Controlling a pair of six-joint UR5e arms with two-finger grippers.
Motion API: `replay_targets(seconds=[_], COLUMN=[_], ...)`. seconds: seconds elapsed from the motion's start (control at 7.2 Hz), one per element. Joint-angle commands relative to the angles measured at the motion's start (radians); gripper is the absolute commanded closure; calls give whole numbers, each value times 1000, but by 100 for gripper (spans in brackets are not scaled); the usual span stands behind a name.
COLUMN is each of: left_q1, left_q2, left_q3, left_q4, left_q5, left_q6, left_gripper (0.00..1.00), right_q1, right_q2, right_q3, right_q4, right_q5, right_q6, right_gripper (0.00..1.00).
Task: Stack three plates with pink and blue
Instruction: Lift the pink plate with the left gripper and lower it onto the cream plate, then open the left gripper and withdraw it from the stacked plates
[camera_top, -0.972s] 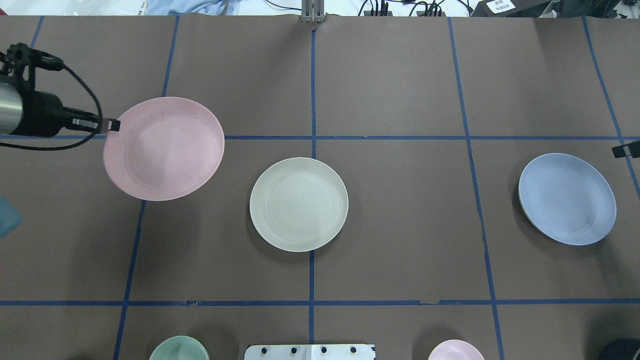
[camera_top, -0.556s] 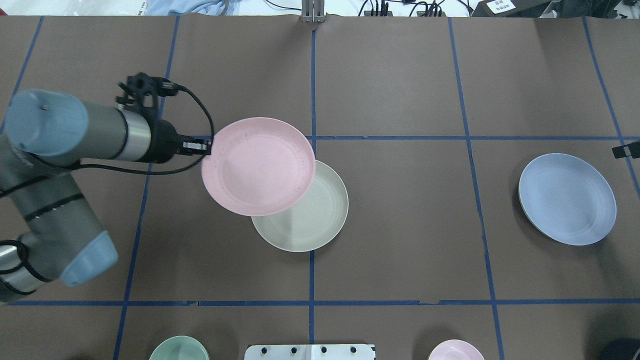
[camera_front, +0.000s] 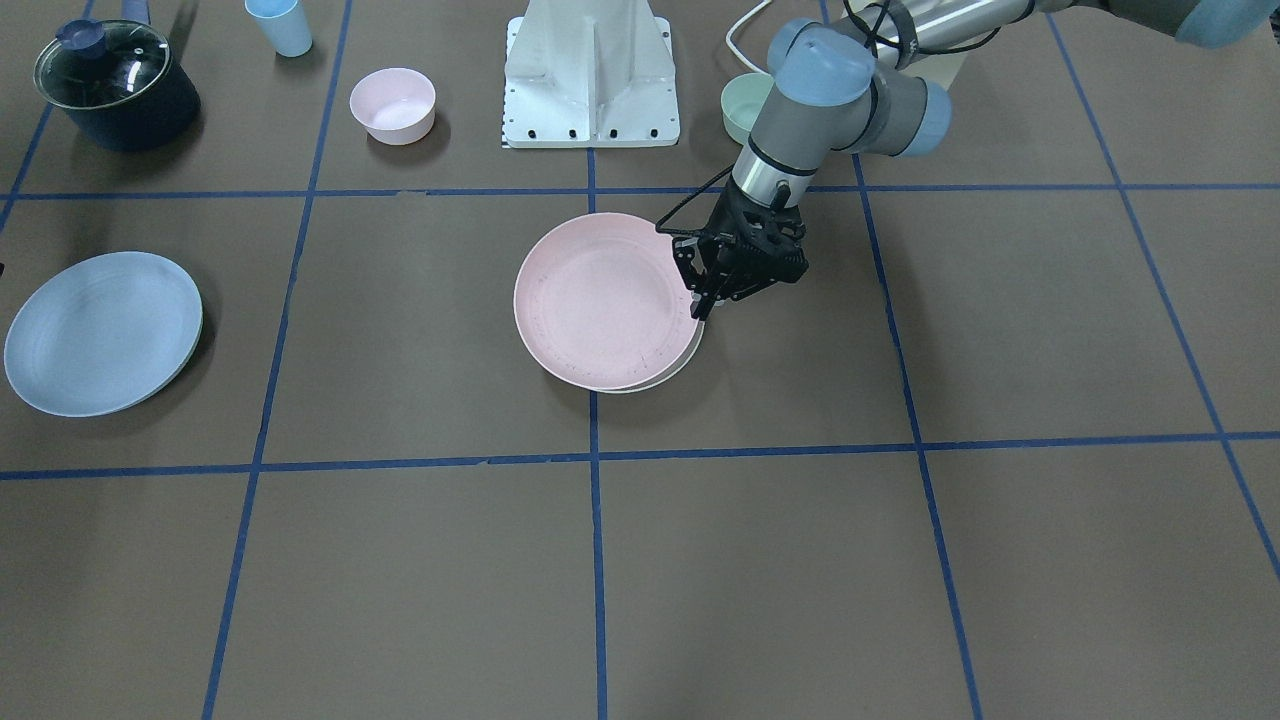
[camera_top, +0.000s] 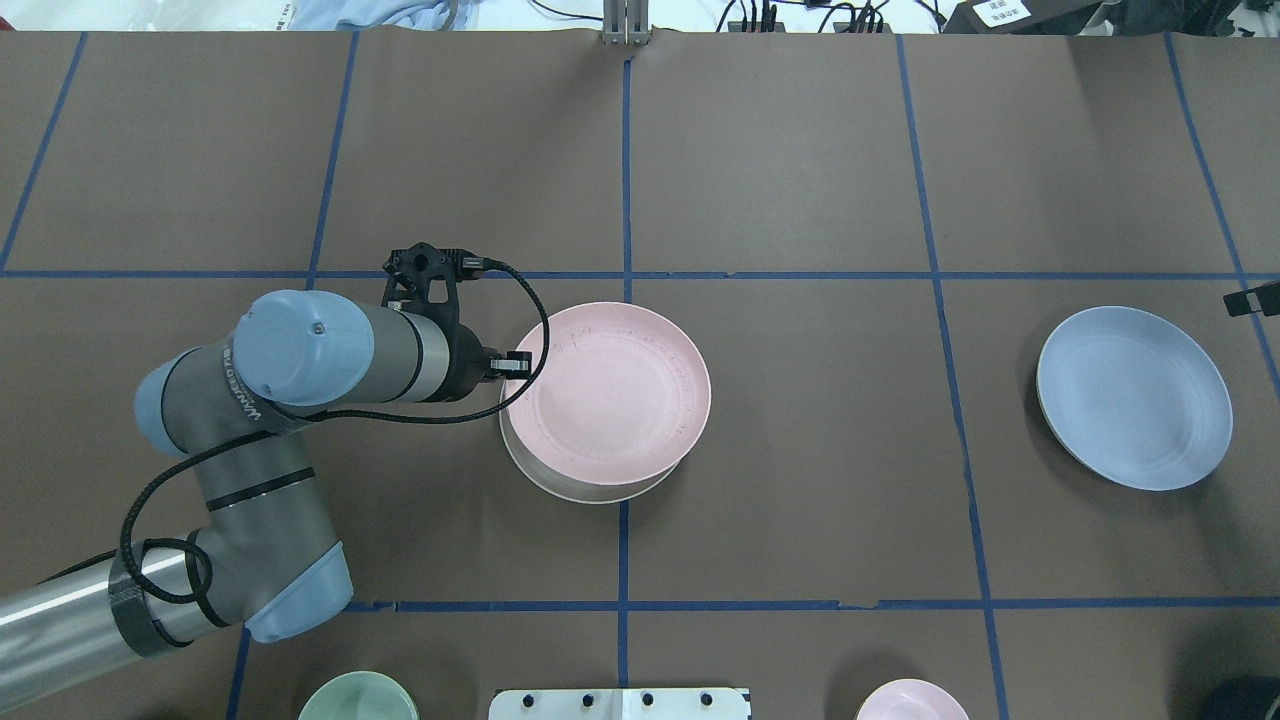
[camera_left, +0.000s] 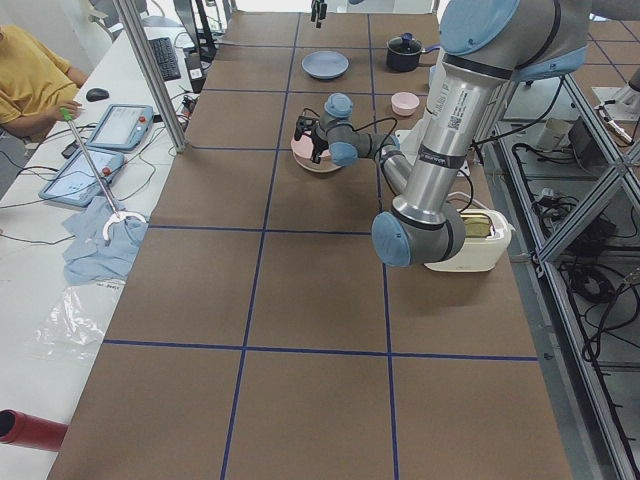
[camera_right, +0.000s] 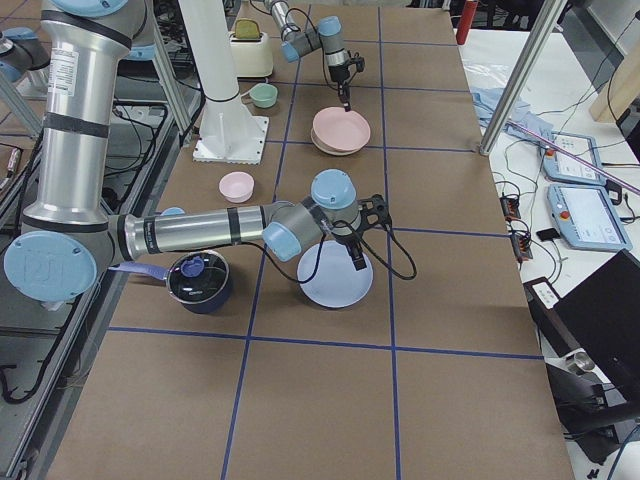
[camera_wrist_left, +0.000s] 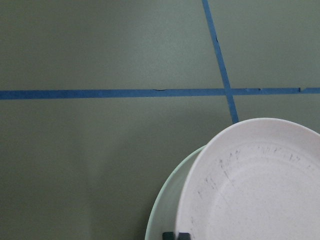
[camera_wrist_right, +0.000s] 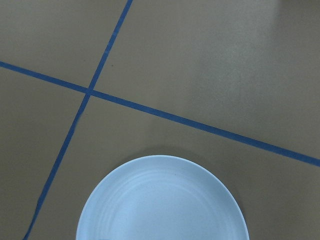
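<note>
Grip: left fingers (camera_top: 518, 366) hold pink plate (camera_top: 610, 395) over cream plate (camera_top: 545, 480) | right fingers (camera_top: 1252, 300) unclear | green bowl (camera_top: 358, 698) behind

- surface (camera_top: 800, 450): brown, matte, gridded with blue tape (camera_top: 622, 560)
- bench (camera_left: 25, 270): white, alongside; holds tablets (camera_left: 122, 125), keyboard (camera_left: 162, 58), mouse (camera_left: 96, 95), blue cloth (camera_left: 95, 255)
- post (camera_left: 152, 75): aluminium, upright
- light: even, soft shadows
</note>
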Motion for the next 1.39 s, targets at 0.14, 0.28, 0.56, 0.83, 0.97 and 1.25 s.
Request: replay_targets(seconds=[0.14, 0.28, 0.56, 0.83, 0.97, 1.25], left_q1=[14, 13, -4, -88, -187, -367], left_q2=[-1, 6, 19, 106, 181, 366], left_q3=[16, 6, -34, -132, -163, -234], left_q4=[-10, -10, -7, 4, 0, -13], left_q5=[4, 4, 0, -42, -166, -281], left_q6=[7, 10, 13, 300, 408, 751], left_gripper=[83, 29, 0, 0, 0, 0], right_q1=[0, 0, 0, -23, -49, -134], right_q2=[1, 1, -1, -24, -60, -114], right_q3=[0, 0, 0, -5, -5, -52], right_q4=[0, 0, -1, 17, 26, 197], right_q5=[0, 0, -2, -37, -113, -246], right_q6=[0, 0, 2, 73, 96, 232], right_gripper=[0, 0, 0, 0, 0, 1])
